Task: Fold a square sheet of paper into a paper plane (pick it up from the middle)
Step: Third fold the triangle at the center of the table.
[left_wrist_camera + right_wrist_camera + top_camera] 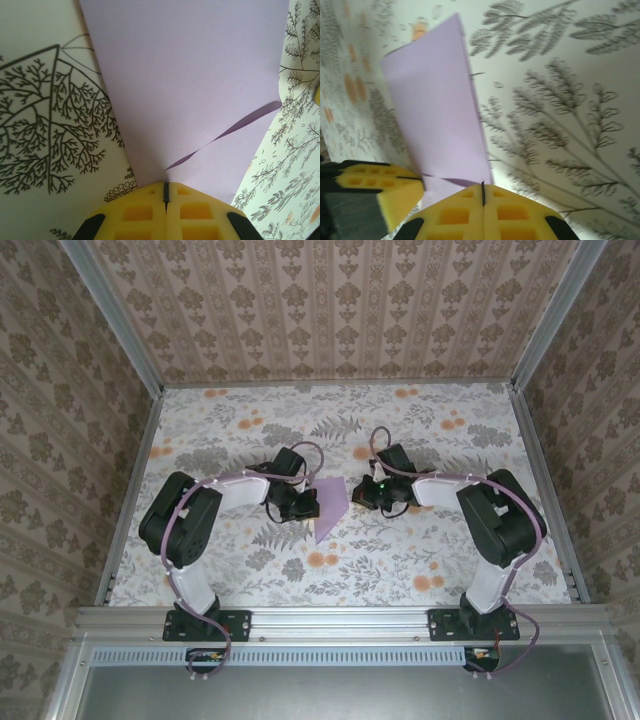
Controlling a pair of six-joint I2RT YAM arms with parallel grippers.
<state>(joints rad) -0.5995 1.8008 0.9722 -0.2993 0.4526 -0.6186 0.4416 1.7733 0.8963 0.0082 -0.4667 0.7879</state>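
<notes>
Clamped fully shut, the left tool (166, 186) and right tool (483, 187) are at the square sheet of paper (200, 85), the right one empty just off its edge, apparently mid-fold; next likely needs edges aligned and creased

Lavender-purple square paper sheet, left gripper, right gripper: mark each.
Lavender-purple square paper sheet (330, 508): top external view, flat middle.
Left gripper (166, 192): left wrist view, midway between its fingertips.
Right gripper (483, 192): right wrist view, midway between its fingertips.

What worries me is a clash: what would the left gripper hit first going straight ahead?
Likely the right gripper, facing it across the square sheet of paper; depth is unclear.
</notes>
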